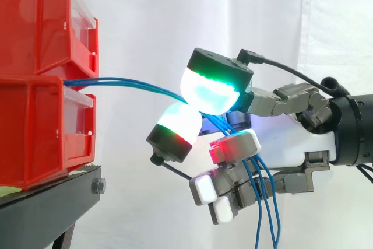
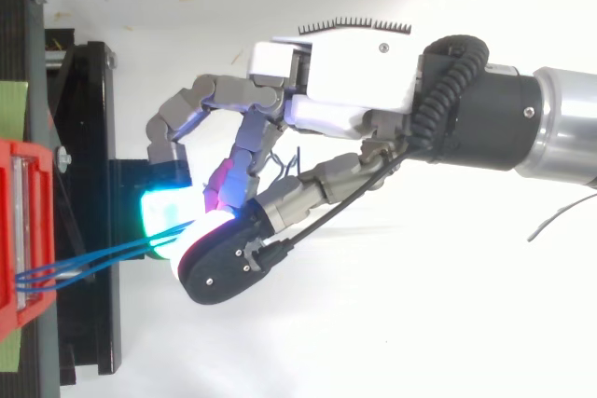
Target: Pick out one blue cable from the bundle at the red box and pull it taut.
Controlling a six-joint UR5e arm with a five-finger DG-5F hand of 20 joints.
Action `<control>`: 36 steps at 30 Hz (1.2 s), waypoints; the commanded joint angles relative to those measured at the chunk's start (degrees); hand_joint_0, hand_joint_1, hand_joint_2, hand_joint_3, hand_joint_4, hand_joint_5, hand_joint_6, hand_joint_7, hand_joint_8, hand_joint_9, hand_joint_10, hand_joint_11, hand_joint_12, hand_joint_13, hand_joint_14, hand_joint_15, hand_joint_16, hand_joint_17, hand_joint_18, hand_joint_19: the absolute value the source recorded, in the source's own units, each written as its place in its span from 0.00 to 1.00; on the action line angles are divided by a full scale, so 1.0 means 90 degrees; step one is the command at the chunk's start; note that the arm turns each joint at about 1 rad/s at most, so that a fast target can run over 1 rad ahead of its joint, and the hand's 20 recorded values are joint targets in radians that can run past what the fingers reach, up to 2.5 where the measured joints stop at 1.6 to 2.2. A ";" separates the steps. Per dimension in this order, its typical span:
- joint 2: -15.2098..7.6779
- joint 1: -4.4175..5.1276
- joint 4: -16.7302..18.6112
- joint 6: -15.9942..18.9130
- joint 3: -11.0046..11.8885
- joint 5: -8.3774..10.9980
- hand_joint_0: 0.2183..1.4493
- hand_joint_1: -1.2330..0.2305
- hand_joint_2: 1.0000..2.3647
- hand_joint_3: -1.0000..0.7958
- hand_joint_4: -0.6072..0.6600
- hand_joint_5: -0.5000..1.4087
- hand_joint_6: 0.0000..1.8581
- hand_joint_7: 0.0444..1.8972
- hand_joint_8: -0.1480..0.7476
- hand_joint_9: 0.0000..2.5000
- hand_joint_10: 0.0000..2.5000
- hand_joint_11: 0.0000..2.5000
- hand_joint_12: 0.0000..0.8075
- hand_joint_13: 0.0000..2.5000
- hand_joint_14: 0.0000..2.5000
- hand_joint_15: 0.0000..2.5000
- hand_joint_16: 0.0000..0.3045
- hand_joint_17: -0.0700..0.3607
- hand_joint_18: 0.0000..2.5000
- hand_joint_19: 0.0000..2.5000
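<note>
While blue cables [image 1: 134,83] run from the red bins [image 1: 35,115], the hand [image 1: 291,138] (partly curled) pinches them between two glowing pads [image 1: 210,88].

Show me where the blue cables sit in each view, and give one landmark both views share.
Side view: the blue cables leave the gap between the red bins at left, curve into the hand, then hang at lower right.
Top view: lower left, stretched from the red bins to the hand.
Shared landmark: the red bins.
</note>
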 commanded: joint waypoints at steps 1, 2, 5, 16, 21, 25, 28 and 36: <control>0.0000 0.0000 -0.0012 0.0039 0.0000 0.0003 0.48 0.22 0.00 0.28 0.36 0.20 0.53 0.64 0.49 0.56 0.01 0.42 0.37 0.44 0.01 0.19 0.12 0.36 0.39 0.22; 0.0000 0.0000 -0.0012 0.0049 0.0000 0.0003 0.48 0.23 0.00 0.28 0.36 0.20 0.53 0.64 0.49 0.56 0.01 0.42 0.37 0.44 0.01 0.19 0.12 0.36 0.39 0.22; 0.0000 0.0000 -0.0012 0.0059 0.0000 -0.0007 0.45 0.23 0.00 0.28 0.37 0.20 0.52 0.64 0.49 0.57 0.02 0.42 0.37 0.45 0.01 0.20 0.12 0.36 0.40 0.22; -0.0010 0.0000 -0.0002 0.0059 0.0000 -0.0007 0.30 0.25 0.00 0.28 0.44 0.21 0.52 0.48 0.49 0.56 0.01 0.42 0.38 0.44 0.01 0.20 0.13 0.36 0.39 0.23; -0.0010 0.0000 0.0017 0.0059 0.0000 -0.0007 0.24 0.35 0.00 0.28 0.52 0.21 0.48 0.49 0.51 0.56 0.01 0.42 0.40 0.44 0.01 0.20 0.14 0.39 0.40 0.23; 0.0000 0.0000 0.0017 0.0059 0.0000 -0.0007 0.25 0.40 0.00 0.28 0.52 0.21 0.48 0.48 0.50 0.56 0.01 0.41 0.40 0.44 0.01 0.20 0.14 0.39 0.40 0.23; 0.0000 0.0000 0.0027 0.0059 0.0000 -0.0007 0.28 0.42 0.00 0.28 0.51 0.21 0.48 0.47 0.50 0.56 0.01 0.41 0.40 0.43 0.01 0.21 0.14 0.38 0.39 0.24; 0.0000 0.0000 0.0027 0.0059 0.0000 -0.0007 0.30 0.30 0.01 0.43 0.48 0.21 0.49 0.53 0.50 0.56 0.01 0.42 0.41 0.43 0.01 0.21 0.14 0.39 0.39 0.24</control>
